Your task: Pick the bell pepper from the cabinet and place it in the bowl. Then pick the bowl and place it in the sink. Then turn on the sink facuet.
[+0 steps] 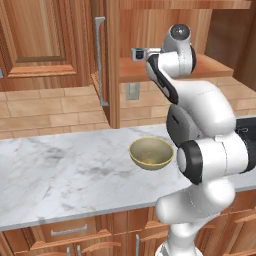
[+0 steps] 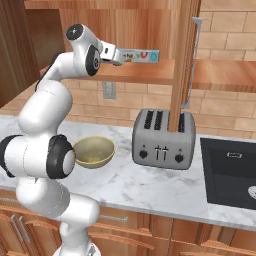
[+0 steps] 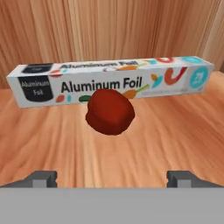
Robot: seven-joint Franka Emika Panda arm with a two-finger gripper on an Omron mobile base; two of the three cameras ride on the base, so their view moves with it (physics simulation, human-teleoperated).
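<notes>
A white robot arm reaches up from in front of a marble counter [image 1: 65,170] into an open reddish-brown wall cabinet [image 1: 165,70]. Its gripper [image 3: 111,178] is spread wide and holds nothing; in the hand view the two dark fingertips [image 3: 41,178] rise at the lower left and lower right, far apart.

The bell pepper [image 3: 110,111], small, glossy and red, lies on the wooden cabinet shelf [image 3: 175,135]. It sits ahead of the gripper, roughly centred between the two fingertips but still apart from them, with bare shelf between. Just behind the pepper, and seemingly very close to it, lies a long box of aluminum foil [image 3: 109,83], set lengthwise across the shelf.

What could go wrong: the pepper is round and smooth, so if the gripper moves in off-centre, one finger would likely strike it first and roll it sideways or back against the foil box. If the gripper reaches too far, the tips could push into the box or close on its edge along with the pepper. A closing on the pepper's rounded flanks could also squeeze it out forward. Coming in too low risks scraping the shelf.

Below, the beige-yellow bowl [image 1: 151,152] waits empty on the counter, beside the silver toaster [image 2: 163,138]. The open cabinet door [image 2: 182,60] hangs just above the toaster, and could be clipped as the arm withdraws. The black sink [image 2: 231,172] lies further to the right.
</notes>
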